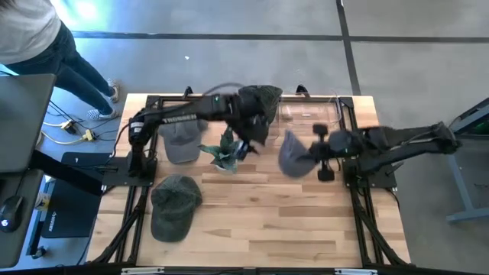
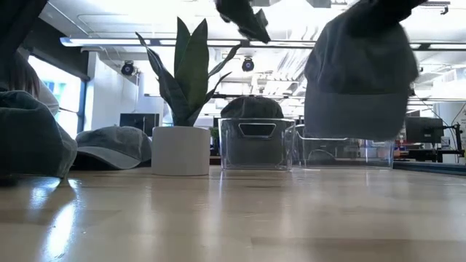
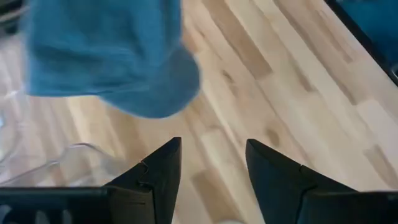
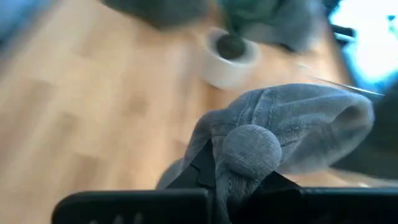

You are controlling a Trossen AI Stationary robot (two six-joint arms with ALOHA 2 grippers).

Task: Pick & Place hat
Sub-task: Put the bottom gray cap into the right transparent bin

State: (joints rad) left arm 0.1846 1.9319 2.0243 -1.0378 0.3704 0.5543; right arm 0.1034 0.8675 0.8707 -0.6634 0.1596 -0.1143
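Fingers (image 4: 214, 177) of the right gripper (image 1: 319, 151) are pinched on a grey hat (image 1: 291, 153), which hangs off the tabletop (image 1: 260, 221), brim down, toward 3 o'clock of the potted plant (image 1: 225, 153). Left gripper (image 1: 256, 131) hovers with fingers parted, empty, near the clear bins (image 2: 256, 144). Four hats in all: one held, two on the tabletop, one in a bin.

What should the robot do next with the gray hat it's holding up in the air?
Probably carry it over the clear bins and lower it in. The right claw is shut on the gray hat, which hangs clear above the table in the low view. The clear bins stand at the far side, one already holding a hat, and the left claw is open and empty.
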